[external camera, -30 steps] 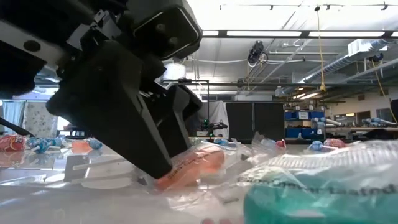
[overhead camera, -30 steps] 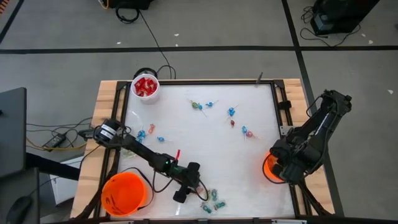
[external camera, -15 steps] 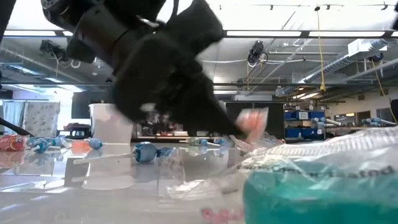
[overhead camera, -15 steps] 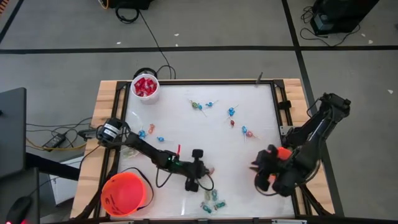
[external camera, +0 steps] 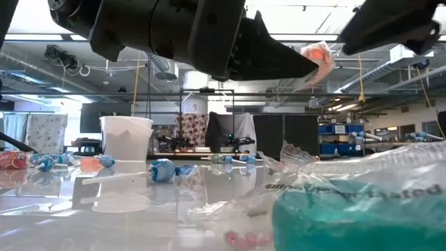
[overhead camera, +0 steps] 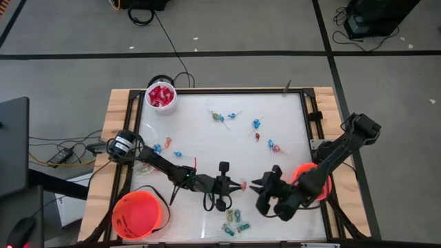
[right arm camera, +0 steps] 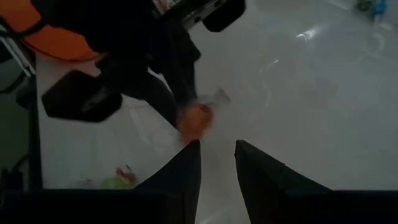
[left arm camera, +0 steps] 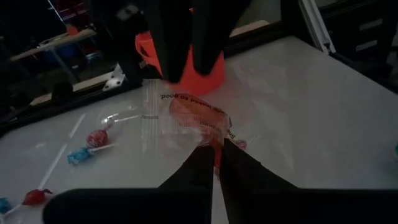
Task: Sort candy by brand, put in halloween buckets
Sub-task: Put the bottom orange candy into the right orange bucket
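The white surface (overhead camera: 220, 148) carries the sorting: one orange bucket (overhead camera: 140, 215) at its near left corner, another (overhead camera: 311, 180) at the right edge, lollipops (overhead camera: 227, 116) scattered between. The left pincer (overhead camera: 238, 186) is clamped on an orange wrapped candy (left arm camera: 198, 116), lifted clear, probably for a handover. The right pincer (overhead camera: 262, 186), fingers apart, faces it just beside, likely ready to receive.
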